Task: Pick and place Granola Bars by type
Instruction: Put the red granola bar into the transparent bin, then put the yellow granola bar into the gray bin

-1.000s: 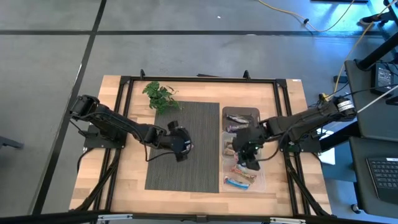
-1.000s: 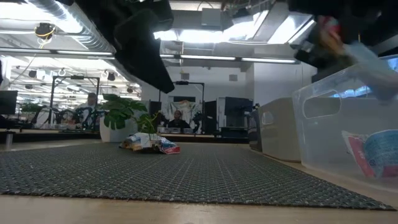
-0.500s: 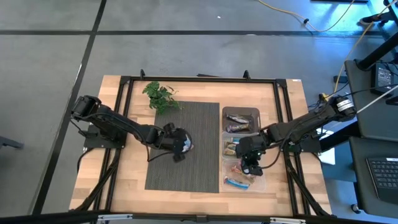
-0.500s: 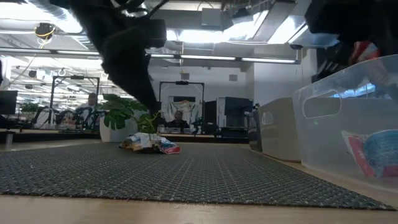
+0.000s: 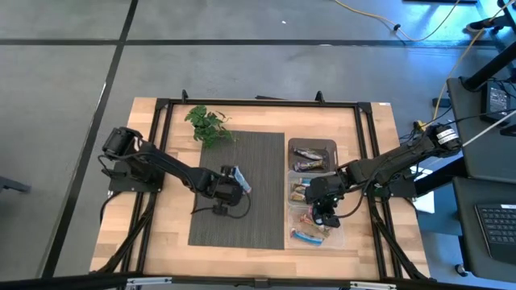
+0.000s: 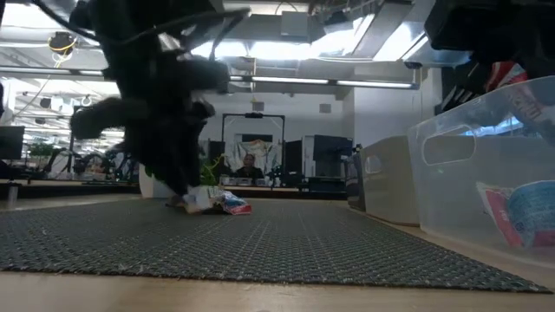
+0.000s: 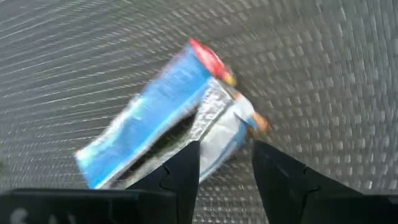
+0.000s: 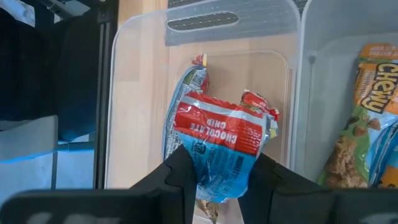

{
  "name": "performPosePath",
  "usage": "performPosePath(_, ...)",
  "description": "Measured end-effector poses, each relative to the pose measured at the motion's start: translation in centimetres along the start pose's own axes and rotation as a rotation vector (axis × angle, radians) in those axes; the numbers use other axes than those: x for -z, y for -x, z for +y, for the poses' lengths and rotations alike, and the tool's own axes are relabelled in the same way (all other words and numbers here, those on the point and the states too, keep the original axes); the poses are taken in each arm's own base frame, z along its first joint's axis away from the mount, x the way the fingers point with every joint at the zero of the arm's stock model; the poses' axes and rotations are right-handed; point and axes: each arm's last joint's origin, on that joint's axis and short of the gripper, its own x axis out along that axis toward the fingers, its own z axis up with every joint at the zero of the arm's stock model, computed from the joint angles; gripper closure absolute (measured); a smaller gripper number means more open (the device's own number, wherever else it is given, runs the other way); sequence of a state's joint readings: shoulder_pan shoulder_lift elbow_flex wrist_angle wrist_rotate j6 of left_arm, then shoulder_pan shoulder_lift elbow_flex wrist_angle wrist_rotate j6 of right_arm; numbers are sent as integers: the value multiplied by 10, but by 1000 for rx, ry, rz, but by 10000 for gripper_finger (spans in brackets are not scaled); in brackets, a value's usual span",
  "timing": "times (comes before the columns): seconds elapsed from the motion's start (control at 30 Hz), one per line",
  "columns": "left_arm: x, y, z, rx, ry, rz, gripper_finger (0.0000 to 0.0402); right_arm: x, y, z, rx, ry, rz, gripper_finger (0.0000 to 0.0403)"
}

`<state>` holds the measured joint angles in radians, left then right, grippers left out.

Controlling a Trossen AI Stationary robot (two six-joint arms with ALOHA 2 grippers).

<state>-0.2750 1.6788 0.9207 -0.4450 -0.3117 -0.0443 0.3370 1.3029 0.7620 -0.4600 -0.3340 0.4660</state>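
- Left gripper [image 7: 221,165] low over the mat [image 5: 258,161], jaws parted around a blue-white-red bar [image 7: 163,124], its underside hidden.
- Right gripper [image 8: 217,171] above the clear bin [image 8: 137,93], jaws clamping a red-blue bar [image 8: 221,146]; second wrapper beneath mostly covered.

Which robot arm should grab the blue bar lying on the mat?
The left one, probably. The left gripper is right over the blue bar on the mat, fingers open. The right gripper is busy holding a red-and-blue bar over a bin.

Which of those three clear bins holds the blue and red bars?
The clear plastic bin nearest the table's front edge, under the right gripper; a blue-and-red wrapped bar lies inside.
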Motion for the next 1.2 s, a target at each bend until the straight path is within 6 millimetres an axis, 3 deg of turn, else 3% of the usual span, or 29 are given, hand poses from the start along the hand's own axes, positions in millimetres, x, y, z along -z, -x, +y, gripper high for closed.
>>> performPosePath(0.27,4,-18,-4,-55,-115,62,266,-1,0,0,-3,3,-7,310)
performPosePath(0.53,4,-10,1,-138,-105,46,268,0,0,1,-33,-23,8,307)
performPosePath(0.93,3,-8,3,-170,-231,48,268,0,0,1,-16,37,0,172)
performPosePath(1.2,2,-9,8,-170,-237,52,265,0,0,1,-16,33,0,149)
